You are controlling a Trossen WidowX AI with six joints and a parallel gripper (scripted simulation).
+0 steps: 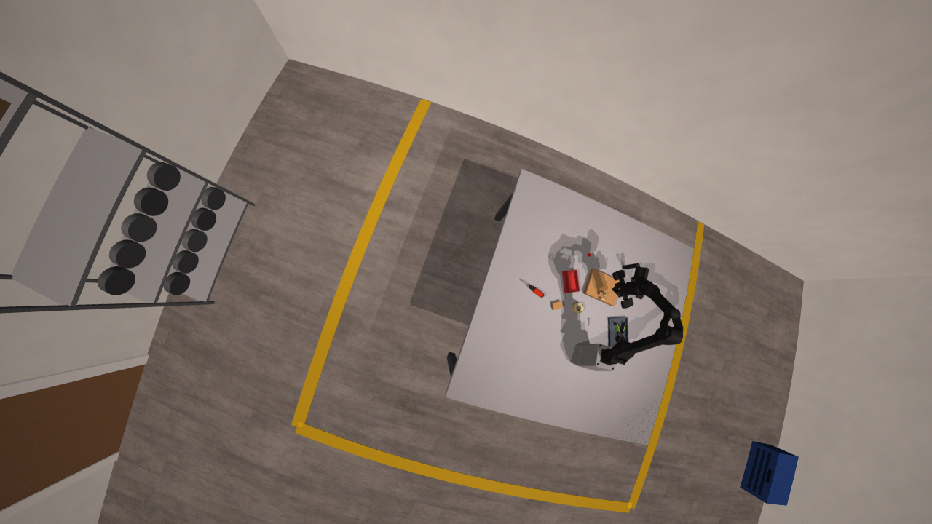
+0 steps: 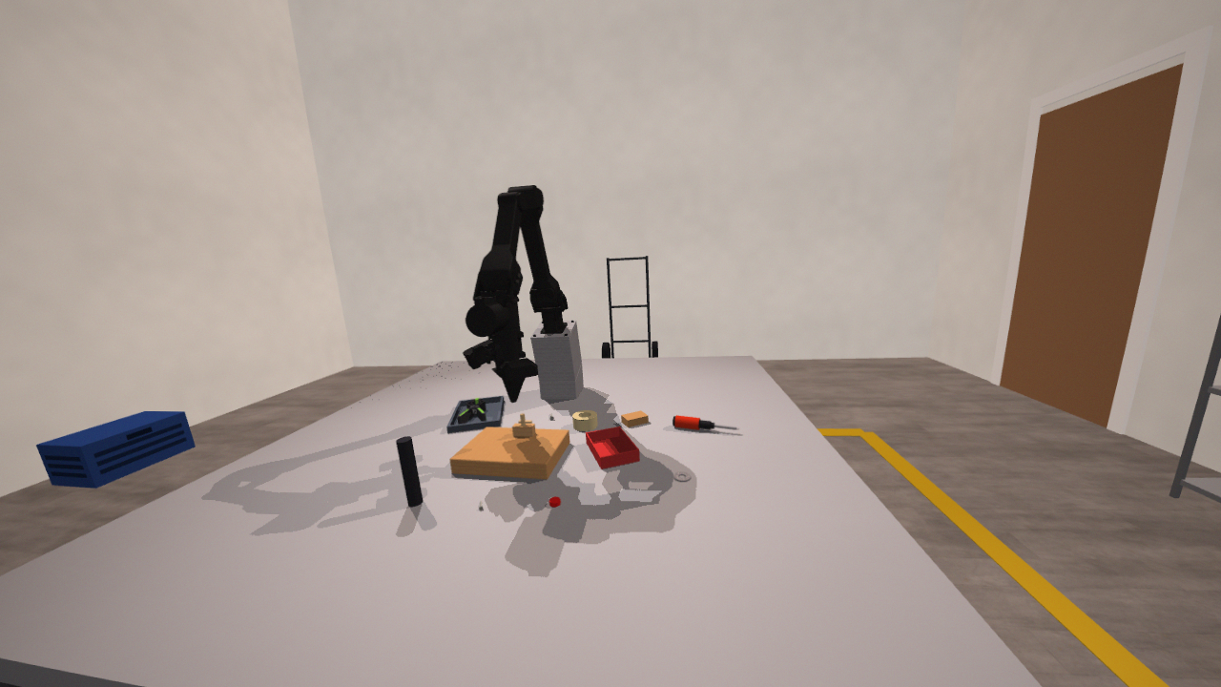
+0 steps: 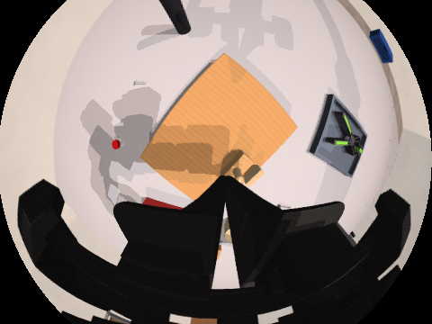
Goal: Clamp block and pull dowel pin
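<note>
The small wooden block [image 2: 522, 430] sits on the orange board [image 2: 510, 452] near its far edge, with its dowel pin [image 2: 521, 419] standing up out of it. In the wrist view the block [image 3: 243, 168] lies just past my fingertips. My gripper [image 2: 516, 388] hangs a little above and behind the block; its fingers [image 3: 225, 189] are shut with nothing between them. The green-and-black spring clamp [image 2: 474, 411] lies in a grey tray left of the gripper, and also shows in the wrist view [image 3: 345, 139]. I cannot make out the bench stop.
A black cylinder [image 2: 409, 470] stands left of the board. A red tray [image 2: 611, 447], a tape roll [image 2: 585, 419], a small tan block [image 2: 634, 417], a screwdriver [image 2: 699, 423], a red ball [image 2: 553, 501] and a washer [image 2: 681, 473] lie to the right. The arm's grey base [image 2: 556, 360] stands behind.
</note>
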